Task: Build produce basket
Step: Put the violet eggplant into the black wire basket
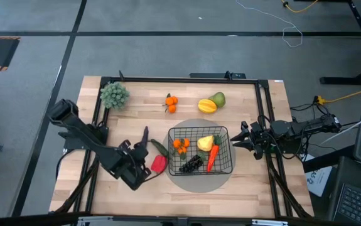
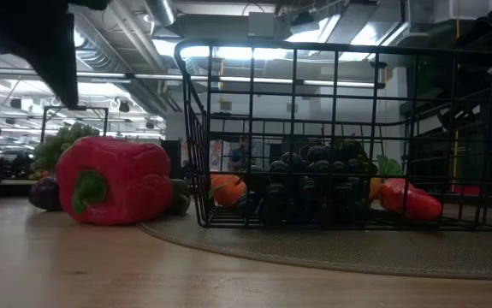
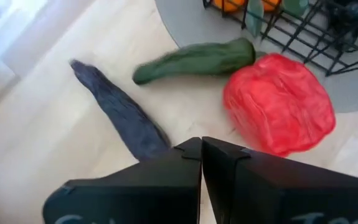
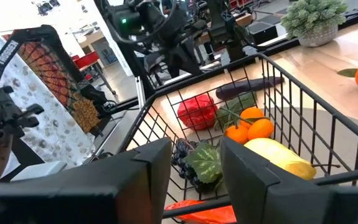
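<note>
Four pieces sit in the basket [image 1: 224,133], six wait outside, and the left gripper [image 1: 144,164], fingers pressed together and empty, hovers by the red pepper [image 1: 159,163] while the right gripper [image 1: 240,139] waits parted beside the basket.

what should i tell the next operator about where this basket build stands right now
Left gripper: jaws shut, empty, above the red toy pepper.
Right gripper: jaws open, empty, at the right side of the black wire-mesh basket.
Done, in basket: orange cluster, yellow fruit, orange carrot, dark grapes.
Left, on table: pepper, green cucumber, purple eggplant, second orange cluster, yellow fruit with green fruit.
</note>
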Available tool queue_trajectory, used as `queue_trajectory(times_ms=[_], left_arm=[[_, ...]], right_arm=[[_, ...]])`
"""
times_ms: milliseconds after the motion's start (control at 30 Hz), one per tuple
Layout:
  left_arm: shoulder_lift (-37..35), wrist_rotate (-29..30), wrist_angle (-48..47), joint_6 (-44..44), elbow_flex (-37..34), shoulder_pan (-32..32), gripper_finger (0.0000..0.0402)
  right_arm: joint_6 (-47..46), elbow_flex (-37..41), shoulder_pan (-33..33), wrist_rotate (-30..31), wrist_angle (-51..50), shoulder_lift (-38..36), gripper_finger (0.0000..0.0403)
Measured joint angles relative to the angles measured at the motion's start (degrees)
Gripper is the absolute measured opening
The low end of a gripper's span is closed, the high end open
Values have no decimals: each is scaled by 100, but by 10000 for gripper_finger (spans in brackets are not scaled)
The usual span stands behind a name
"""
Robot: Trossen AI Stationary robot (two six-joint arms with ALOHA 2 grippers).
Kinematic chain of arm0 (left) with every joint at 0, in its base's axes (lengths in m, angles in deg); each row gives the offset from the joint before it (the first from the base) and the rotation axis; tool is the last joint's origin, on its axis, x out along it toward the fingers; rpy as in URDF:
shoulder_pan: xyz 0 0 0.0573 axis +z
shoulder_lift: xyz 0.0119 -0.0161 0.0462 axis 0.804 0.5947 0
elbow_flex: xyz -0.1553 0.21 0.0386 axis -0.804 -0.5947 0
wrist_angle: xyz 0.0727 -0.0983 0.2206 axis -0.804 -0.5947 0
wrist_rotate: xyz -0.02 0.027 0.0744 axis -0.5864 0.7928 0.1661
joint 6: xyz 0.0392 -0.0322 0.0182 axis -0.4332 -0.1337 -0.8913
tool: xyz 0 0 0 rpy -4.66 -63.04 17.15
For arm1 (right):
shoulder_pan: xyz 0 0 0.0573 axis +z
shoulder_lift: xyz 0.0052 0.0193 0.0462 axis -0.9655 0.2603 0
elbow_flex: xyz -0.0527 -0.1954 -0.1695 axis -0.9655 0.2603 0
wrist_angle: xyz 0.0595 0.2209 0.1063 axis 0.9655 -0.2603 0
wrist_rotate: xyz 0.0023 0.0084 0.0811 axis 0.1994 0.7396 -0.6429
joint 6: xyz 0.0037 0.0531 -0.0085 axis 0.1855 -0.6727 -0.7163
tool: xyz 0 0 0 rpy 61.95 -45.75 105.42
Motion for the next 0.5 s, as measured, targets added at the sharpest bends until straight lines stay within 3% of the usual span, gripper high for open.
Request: queue_trajectory(times_ms=[333, 500], left_arm=[[-236, -32, 110, -138, -2, 366, 0], [-236, -127, 86, -223, -2, 570, 25]], right_arm=[[7, 0, -1, -2, -1, 0, 131], [11, 0, 1, -4, -2, 0, 131]])
